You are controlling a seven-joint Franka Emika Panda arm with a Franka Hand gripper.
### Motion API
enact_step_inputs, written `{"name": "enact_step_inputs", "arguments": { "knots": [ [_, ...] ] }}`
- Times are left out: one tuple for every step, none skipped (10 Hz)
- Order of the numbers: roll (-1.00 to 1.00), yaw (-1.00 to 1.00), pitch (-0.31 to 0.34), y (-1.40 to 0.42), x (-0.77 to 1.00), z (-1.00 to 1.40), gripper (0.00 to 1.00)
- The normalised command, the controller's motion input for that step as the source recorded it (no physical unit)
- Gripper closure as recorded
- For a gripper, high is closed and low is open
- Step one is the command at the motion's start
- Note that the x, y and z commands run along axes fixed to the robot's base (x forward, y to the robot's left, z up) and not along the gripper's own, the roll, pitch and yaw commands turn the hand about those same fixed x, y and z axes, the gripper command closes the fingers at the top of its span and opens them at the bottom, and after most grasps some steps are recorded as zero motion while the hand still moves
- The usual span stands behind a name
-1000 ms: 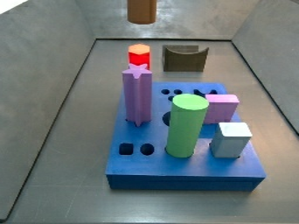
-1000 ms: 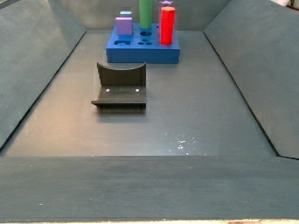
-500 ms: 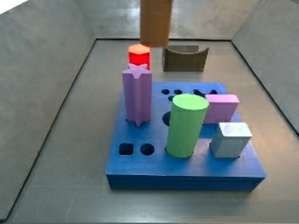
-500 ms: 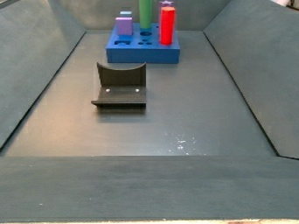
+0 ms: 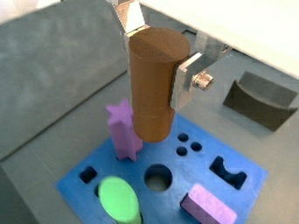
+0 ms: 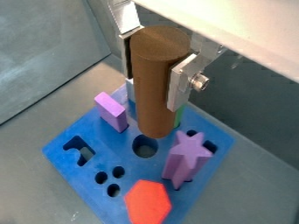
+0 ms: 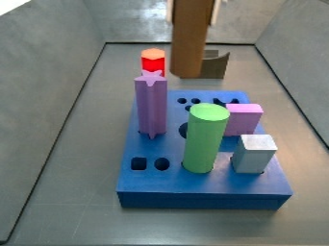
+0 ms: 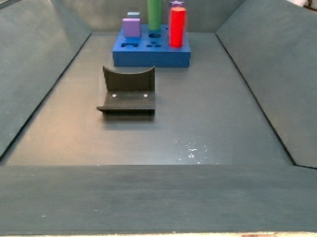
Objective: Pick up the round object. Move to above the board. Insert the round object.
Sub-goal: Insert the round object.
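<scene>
My gripper [image 5: 158, 77] is shut on the round object [image 5: 155, 87], a plain orange-brown cylinder peg held upright between the silver fingers [image 5: 187, 79]. It hangs above the board [image 5: 251, 171], a blue slab, over an empty round hole [image 5: 158, 179]. Both wrist views show this; the peg [image 6: 155, 87] stands over the hole [image 6: 143, 147] in the board [image 6: 65, 162]. In a side view the peg [image 7: 193, 38] hangs over the far part of the board [image 7: 199, 187], with the gripper [image 7: 193, 10] at the frame's top. Gripper and peg are out of the opposite side view, where the board [image 8: 152, 57] shows.
On the board stand a thick light-green cylinder [image 7: 205, 137], a purple star peg [image 7: 150, 104], a red-and-orange hexagonal peg [image 7: 153, 62], a pink-purple block [image 7: 244, 117] and a pale grey block [image 7: 255, 152]. The dark fixture [image 7: 209, 63] stands behind the board; it also shows mid-floor [image 8: 128, 90].
The peg has come down into the side view and shifted right, from a short stub at the top to a long cylinder over the board's far part.
</scene>
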Motion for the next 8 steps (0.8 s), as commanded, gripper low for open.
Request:
{"name": "enact_step_inputs", "arguments": {
  "knots": [
    [0.0, 0.0, -0.071, -0.01, 0.66, -0.58, 1.0],
    [0.0, 0.0, -0.043, -0.02, 0.58, -0.64, 1.0],
    [0.0, 0.0, -0.083, -0.02, 0.43, -0.63, 1.0],
    [0.0, -0.01, -0.089, -0.01, 0.24, -0.57, 1.0],
    [0.0, 0.0, -0.129, -0.01, 0.05, -0.55, 1.0],
    [0.0, 0.0, -0.114, -0.03, 0.04, -0.52, 1.0],
    [0.0, 0.0, -0.14, -0.04, 0.03, -0.5, 1.0],
    [0.0, 0.0, -0.16, -0.07, 0.0, -0.49, 1.0]
  ]
}}
